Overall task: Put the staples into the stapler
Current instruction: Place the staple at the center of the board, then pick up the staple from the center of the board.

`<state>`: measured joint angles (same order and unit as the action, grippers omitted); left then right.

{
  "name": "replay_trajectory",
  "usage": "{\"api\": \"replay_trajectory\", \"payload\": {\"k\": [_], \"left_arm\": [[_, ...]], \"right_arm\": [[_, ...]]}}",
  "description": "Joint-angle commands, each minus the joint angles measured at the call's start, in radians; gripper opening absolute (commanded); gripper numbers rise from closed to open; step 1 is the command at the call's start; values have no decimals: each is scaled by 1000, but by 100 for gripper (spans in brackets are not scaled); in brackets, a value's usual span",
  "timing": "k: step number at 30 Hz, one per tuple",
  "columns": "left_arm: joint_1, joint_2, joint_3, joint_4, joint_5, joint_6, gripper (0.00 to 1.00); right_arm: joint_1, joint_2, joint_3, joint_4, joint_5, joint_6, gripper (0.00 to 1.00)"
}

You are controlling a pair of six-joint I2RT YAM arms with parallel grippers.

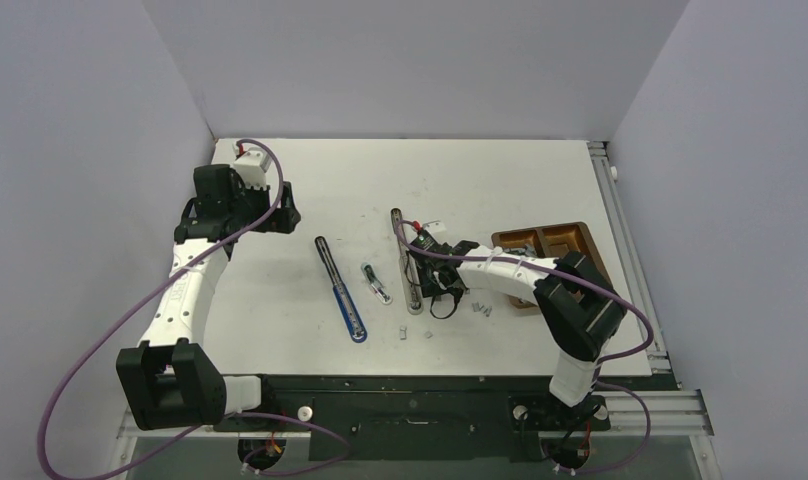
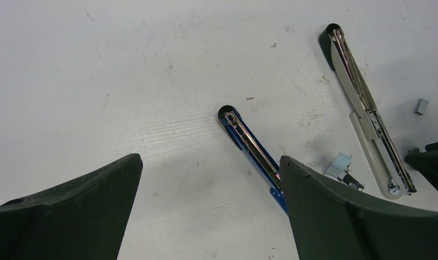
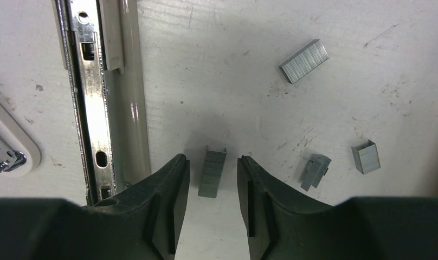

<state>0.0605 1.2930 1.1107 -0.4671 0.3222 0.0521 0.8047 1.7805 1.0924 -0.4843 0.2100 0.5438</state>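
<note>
Right gripper [image 3: 211, 160] open, jaws straddling one short silvery-grey staple strip [image 3: 212, 179] on the white bench [image 3: 227, 65], not touching it: lined up to pinch. Long beige stapler [image 3: 92, 108] lies opened flat just beside, channel exposed for loading. Left gripper [image 2: 210, 158] open, empty.

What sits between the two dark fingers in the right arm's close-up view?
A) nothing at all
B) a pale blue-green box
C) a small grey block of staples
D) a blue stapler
C: in the right wrist view a small grey staple strip lies between the open fingers of the right gripper, with a gap visible on each side of it.
</note>
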Motion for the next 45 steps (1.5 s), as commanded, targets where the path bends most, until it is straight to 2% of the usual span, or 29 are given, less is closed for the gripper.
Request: {"api": "replay_trajectory", "payload": {"k": [1,11,25,35,41,45], "left_arm": [[2,-32,3,35,18,-10,96],[2,-32,5,37,15,-9,96],[2,-36,-5,38,11,2,96],[2,-31,-4,43,9,9,96],[2,-32,-6,43,9,9,96],[2,-32,-7,42,9,11,96]], "right_arm": [[-6,-10,4,-13,-16,3,38],[-36,25,35,-50,-29,26,34],[-50,63,78,-53,-70,21,33],[-53,61,76,-75,-55,20,23],[-53,74,94,-97,-42,15,21],[-53,69,98,-103,-35,14,15]]}}
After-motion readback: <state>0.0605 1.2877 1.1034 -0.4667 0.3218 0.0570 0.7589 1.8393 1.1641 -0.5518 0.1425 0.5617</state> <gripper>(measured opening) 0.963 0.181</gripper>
